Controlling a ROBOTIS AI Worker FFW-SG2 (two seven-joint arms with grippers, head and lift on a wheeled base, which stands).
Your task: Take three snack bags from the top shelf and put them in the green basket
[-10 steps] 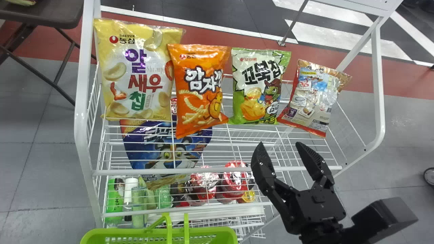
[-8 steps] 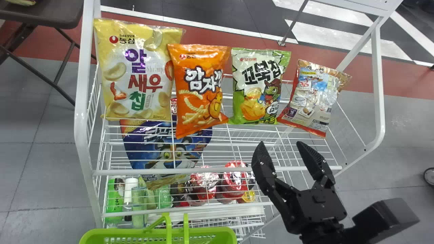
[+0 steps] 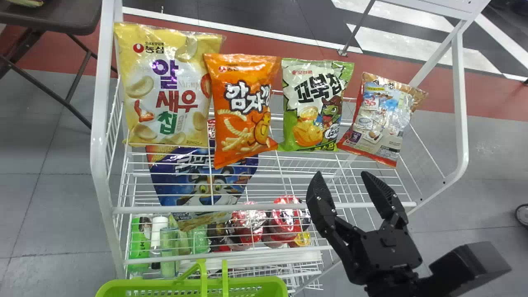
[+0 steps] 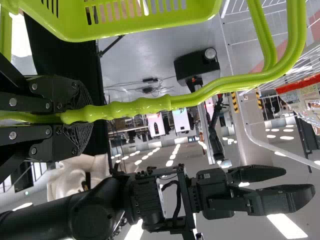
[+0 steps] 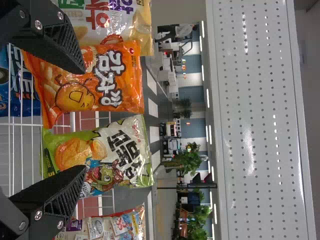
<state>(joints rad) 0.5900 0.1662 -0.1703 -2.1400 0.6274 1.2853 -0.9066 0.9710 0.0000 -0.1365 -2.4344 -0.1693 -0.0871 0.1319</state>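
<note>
My right gripper (image 3: 339,181) stands open above the front rail of the top shelf, in front of the green and white bag (image 3: 313,107) and apart from it. From left to right behind the rail stand a yellow bag (image 3: 144,90), an orange bag (image 3: 243,123), the green one and a red-edged bag (image 3: 379,119). In the right wrist view, the right gripper (image 5: 84,120) has the orange bag (image 5: 90,85) and green bag (image 5: 100,155) beyond its parted fingers. The left gripper (image 4: 75,117) is shut on the handle of the green basket (image 4: 125,25); the basket's rim (image 3: 247,282) shows at the shelf's lower front.
The rack's white front rail (image 3: 264,207) runs before the bags, with side posts at both ends. On lower levels lie a blue bag (image 3: 202,181), red packages (image 3: 284,218) and bottles (image 3: 167,247). A dark table (image 3: 53,16) stands at the far left.
My right gripper has stayed in place, its fingers still parted. The basket has stayed in place. The bags have not moved.
</note>
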